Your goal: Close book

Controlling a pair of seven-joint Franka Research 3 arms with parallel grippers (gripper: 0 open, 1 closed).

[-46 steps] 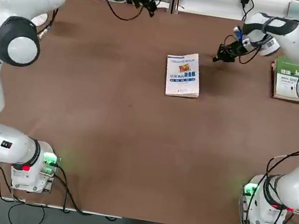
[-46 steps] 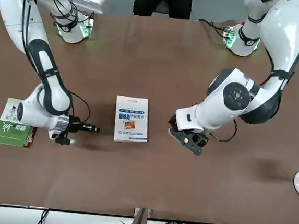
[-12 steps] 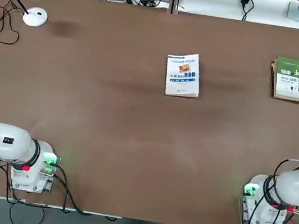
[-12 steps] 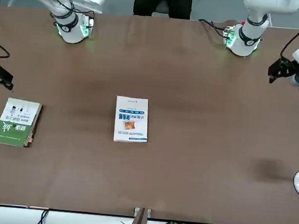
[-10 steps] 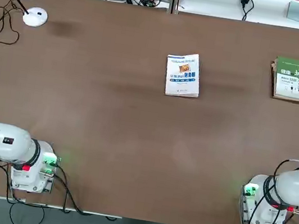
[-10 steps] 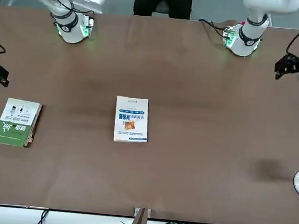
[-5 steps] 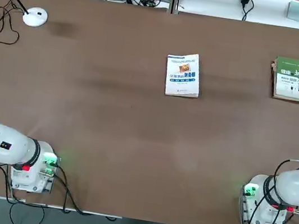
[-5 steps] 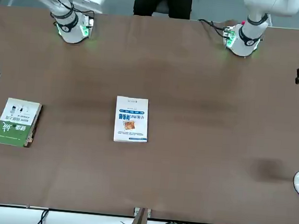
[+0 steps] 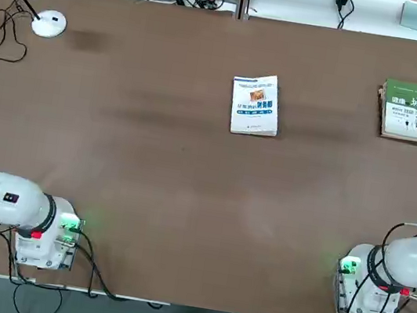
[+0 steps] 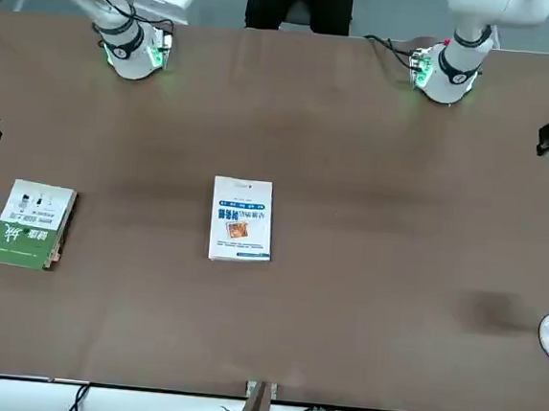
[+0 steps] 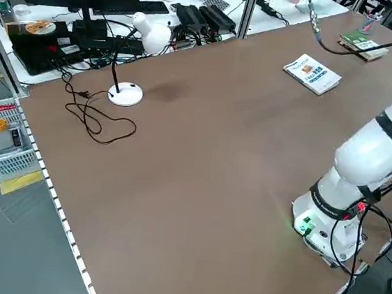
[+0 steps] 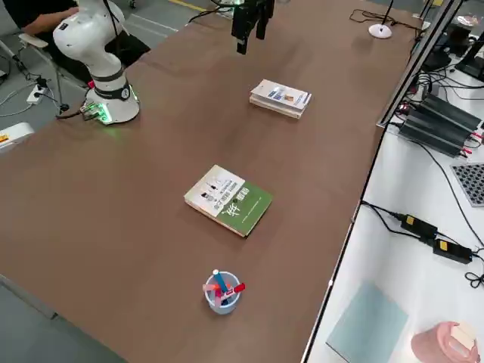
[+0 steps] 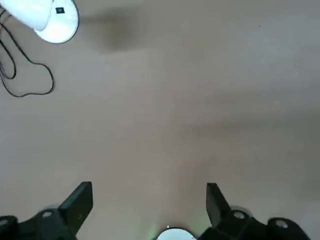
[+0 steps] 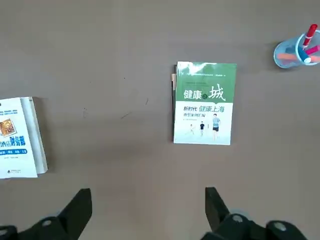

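The book [image 9: 255, 104] is lying flat and shut, cover up, near the middle of the counter [image 9: 185, 200], so the closing appears complete. The left claw [image 13: 149, 207] and right claw [image 14: 148, 210] are hanging high above the counter, fingers spread wide, gripping nothing. Nothing appears left to do.

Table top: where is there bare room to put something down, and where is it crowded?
The table is bare from the closed book down to both arm bases, and between the book and the white lamp base. The tightest spot is the right far corner: the green-and-white book and the pen cup.
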